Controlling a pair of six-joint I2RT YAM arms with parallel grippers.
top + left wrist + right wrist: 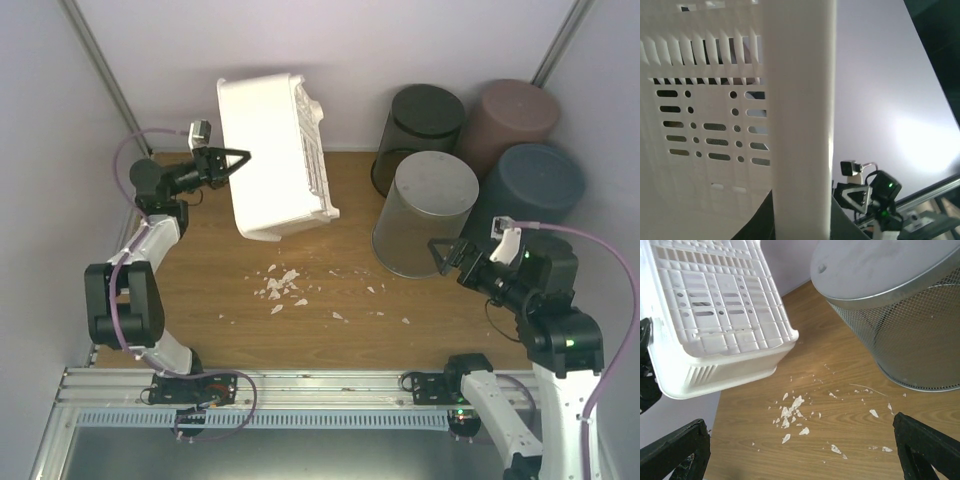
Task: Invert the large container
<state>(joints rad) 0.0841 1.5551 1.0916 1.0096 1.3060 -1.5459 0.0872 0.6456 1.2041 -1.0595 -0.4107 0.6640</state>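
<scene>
Nearest to us, item 1: right claw (447, 256), at 4 o'clock on the surface (330, 340). Its jaws are spread wide and hold nothing. It hangs just beside the grey mesh bin (425, 212); we cannot tell if they touch.

Item 2: left claw (240, 158), at 10 o'clock, closed on the left edge of the large container (275, 150). A white rim and slotted wall fill its wrist view, and the dark fingers show at the bottom, on both sides of the rim. We judge the grip from the overhead view and from the container's raised pose.

Item 3: large container, white slotted plastic, at 11 o'clock. It is tipped on a slant, and its low corner appears lifted clear of the wood. It is neither upright nor inverted.

Item 4: white flakes (280, 287), scattered near the centre, at 6 o'clock from the container.

Item 5: 4 bins at 1 to 3 o'clock, apart from the container. They are the grey mesh bin, a black mesh bin (420, 122), a brown bin (512, 118) and a dark blue bin (535, 188).

Status: we judge the turn begun and roughly midway.
- Done: grasp, lift and partial tilt.
- Left: carry the rotation on until the opening faces down, lower the container to the surface, and release it.
</scene>
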